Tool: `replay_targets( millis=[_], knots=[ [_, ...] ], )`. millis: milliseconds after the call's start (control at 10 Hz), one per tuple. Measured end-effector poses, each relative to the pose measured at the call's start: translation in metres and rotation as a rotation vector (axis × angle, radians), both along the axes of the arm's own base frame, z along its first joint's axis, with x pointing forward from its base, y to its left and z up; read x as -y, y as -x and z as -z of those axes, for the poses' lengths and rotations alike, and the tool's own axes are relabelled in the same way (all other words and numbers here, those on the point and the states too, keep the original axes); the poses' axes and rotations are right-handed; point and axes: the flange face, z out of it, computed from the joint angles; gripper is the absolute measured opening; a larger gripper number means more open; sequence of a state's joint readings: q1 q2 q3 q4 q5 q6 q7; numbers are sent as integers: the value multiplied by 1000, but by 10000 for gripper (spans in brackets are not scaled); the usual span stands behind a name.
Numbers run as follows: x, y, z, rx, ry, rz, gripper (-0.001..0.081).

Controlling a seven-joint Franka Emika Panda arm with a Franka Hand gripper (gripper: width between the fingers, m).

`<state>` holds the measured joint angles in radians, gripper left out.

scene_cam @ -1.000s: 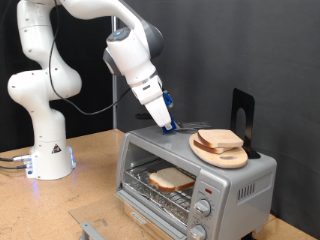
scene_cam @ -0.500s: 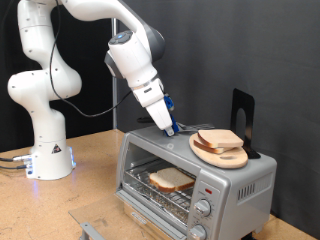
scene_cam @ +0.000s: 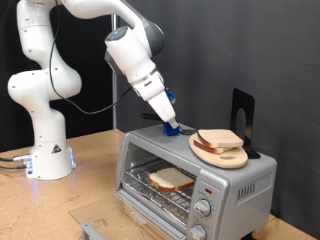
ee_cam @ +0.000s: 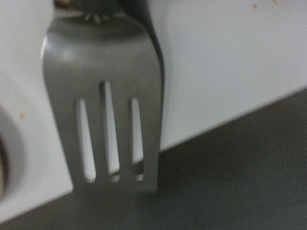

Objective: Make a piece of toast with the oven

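Toast (scene_cam: pixel 172 179) lies on the wire rack inside the silver toaster oven (scene_cam: pixel 240 183), which stands on the wooden tabletop (scene_cam: pixel 90 170). More bread slices (scene_cam: pixel 221 139) rest on a round wooden board (scene_cam: pixel 220 153) atop the oven. Just beside the board, the fingers (scene_cam: pixel 171 126) hover above the oven top; a slotted metal spatula (ee_cam: pixel 106 105) fills the wrist view, though they do not grip it.

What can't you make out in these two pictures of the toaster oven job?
- Gripper, exterior view: too small to tell open or shut; fingers unseen in wrist view, where the slotted spatula fills the frame.
- Oven: door cut off by the bottom edge.
- Piece of toast: far part hidden under the oven roof.
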<state>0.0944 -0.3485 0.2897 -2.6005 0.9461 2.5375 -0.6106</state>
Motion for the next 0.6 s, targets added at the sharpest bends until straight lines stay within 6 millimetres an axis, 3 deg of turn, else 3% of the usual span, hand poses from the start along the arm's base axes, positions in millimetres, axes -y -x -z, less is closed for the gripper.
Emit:
replay_targets(
  millis=[300,600],
  knots=[
    [8,4,-28,14,-46,2,808],
    [21,8,-18,5,-56,-5,808]
  ],
)
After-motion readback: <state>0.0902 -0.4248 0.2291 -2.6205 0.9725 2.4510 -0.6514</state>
